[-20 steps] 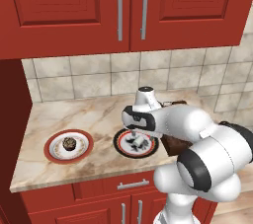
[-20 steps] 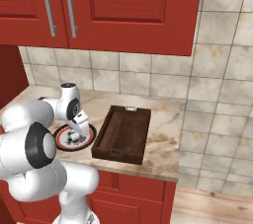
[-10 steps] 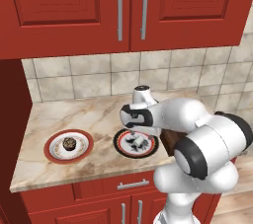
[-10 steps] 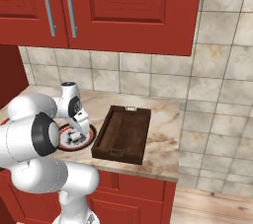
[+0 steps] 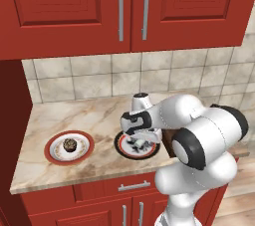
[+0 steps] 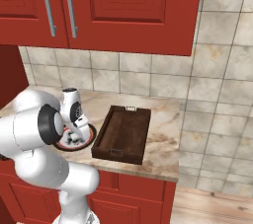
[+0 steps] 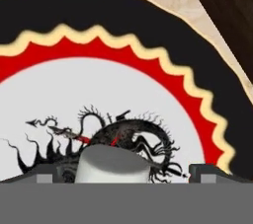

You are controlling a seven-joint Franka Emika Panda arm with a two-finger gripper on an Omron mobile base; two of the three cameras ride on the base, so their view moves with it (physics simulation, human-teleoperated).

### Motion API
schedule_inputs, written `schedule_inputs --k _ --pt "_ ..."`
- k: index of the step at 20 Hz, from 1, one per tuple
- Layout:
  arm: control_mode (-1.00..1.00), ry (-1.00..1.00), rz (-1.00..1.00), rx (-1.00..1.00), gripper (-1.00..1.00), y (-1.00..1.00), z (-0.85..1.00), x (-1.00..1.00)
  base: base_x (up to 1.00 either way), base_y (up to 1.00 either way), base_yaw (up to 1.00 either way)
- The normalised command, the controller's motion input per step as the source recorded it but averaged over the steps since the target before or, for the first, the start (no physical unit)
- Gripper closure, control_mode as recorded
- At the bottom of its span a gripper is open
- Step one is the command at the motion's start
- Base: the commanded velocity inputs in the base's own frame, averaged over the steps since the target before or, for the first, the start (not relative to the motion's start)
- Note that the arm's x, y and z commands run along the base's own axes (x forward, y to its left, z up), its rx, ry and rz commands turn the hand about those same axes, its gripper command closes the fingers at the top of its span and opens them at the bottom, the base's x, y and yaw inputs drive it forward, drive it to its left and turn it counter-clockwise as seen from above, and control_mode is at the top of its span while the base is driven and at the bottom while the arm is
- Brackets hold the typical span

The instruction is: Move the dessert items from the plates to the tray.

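Observation:
The white marshmallow [image 7: 114,165] stands on the black-rimmed plate [image 7: 123,16], on top of its dark dragon drawing. My gripper [image 7: 123,174] hangs low over that plate, open, one fingertip on each side of the marshmallow, the right one clearly apart from it. From the base, the gripper [image 5: 141,142] covers the back right part of the black-rimmed plate [image 5: 124,149]. The chocolate cupcake [image 5: 69,145] sits on the red-brown plate [image 5: 54,151] at the left. The dark wooden tray [image 6: 123,134] lies right of the black-rimmed plate [image 6: 85,138], with nothing in it.
A corner of the tray [image 7: 227,1] lies close beyond the plate's rim. Red cabinets [image 5: 129,11] hang above the marble counter [image 5: 89,115], tiled wall behind. The counter's front edge runs just below both plates.
The hand has sunk lower over the black-rimmed plate. Plates, cupcake and tray have stayed in place.

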Motion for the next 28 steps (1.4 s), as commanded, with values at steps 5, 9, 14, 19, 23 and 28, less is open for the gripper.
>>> schedule_inputs --k 5,9,14,19,23,28 --pt "-1.0 0.0 -0.04 -0.01 1.0 0.0 -0.15 0.0 0.0 0.0 0.0" --pt "-1.0 0.0 0.0 0.0 1.0 0.0 0.0 0.01 0.0 0.0 0.0" --pt "-1.0 -0.06 -0.06 0.04 1.0 -0.19 0.52 0.01 0.0 0.0 0.0" --pt "-1.0 -0.17 -0.06 0.06 1.0 -0.97 0.44 0.0 0.0 0.0 0.0" --pt "-1.0 -0.14 -0.03 0.06 1.0 -1.0 0.03 0.0 0.0 0.0 0.0" --pt "-1.0 -0.11 0.0 0.06 1.0 -1.0 0.0 0.24 0.0 0.0 0.0"
